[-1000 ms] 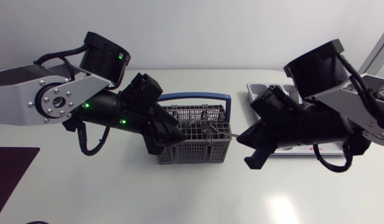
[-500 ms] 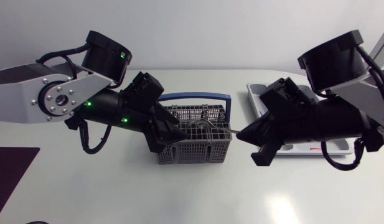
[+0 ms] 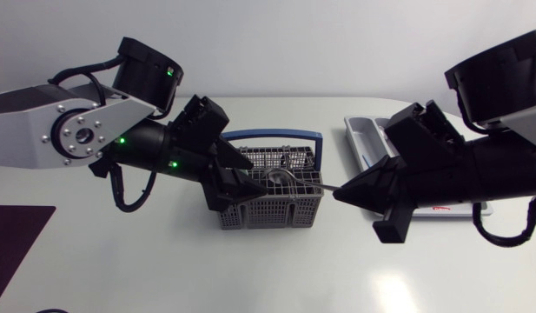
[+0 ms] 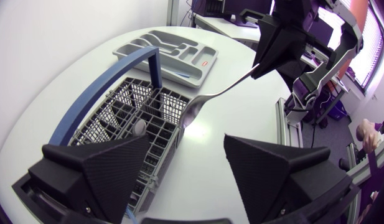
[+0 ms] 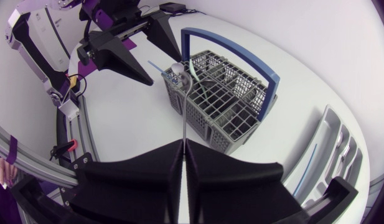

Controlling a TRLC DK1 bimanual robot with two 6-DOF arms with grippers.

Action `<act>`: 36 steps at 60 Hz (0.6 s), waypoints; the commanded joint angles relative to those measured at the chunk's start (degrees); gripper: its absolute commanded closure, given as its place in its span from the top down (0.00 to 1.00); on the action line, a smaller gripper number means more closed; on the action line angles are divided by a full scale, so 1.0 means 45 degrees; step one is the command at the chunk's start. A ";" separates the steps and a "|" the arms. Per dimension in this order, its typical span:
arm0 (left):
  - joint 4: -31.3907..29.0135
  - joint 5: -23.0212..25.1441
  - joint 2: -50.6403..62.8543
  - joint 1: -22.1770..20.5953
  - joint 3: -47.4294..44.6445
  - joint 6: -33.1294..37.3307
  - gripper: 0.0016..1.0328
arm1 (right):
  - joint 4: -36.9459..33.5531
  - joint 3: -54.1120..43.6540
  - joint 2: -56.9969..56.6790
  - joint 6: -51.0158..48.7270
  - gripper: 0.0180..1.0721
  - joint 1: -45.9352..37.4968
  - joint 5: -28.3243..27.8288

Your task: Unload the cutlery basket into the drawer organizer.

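Item under transfer: one spoon (image 3: 281, 177). Its bowl is over the cutlery basket (image 3: 272, 209), at about the middle of its length. Its handle runs out past the basket's right-hand wall to the right end effector (image 3: 339, 193). The long axis lies roughly level and in line with that end effector's fingers. Whether the bowl is fully above the rim cannot be confirmed; the left wrist view suggests it is at or just over it.

Right end effector: closed on the spoon's handle tip, the fingers meeting on it from both sides in the right wrist view.

Left end effector (image 3: 246, 191): fingers wide apart, holding nothing, stationed at the basket's far end from the right arm. Contact with the basket cannot be determined.

Basket: upright on the tabletop (image 3: 163, 269), blue handle raised, further cutlery inside.

Drawer organizer (image 3: 365, 139): on the tabletop beside the basket, on the right arm's side and largely under that arm.

Assessment: the right arm holds the spoon and is the nearer to the organizer. The spoon points away from its destination, so the carry probably requires drawing it back along its own axis, then turning it to match a compartment.
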 commanded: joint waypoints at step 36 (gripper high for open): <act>0.2844 0.1216 -0.0949 0.0415 -0.1096 0.0633 0.87 | -0.0815 0.0497 -0.1259 0.0736 0.06 -0.0108 -0.1266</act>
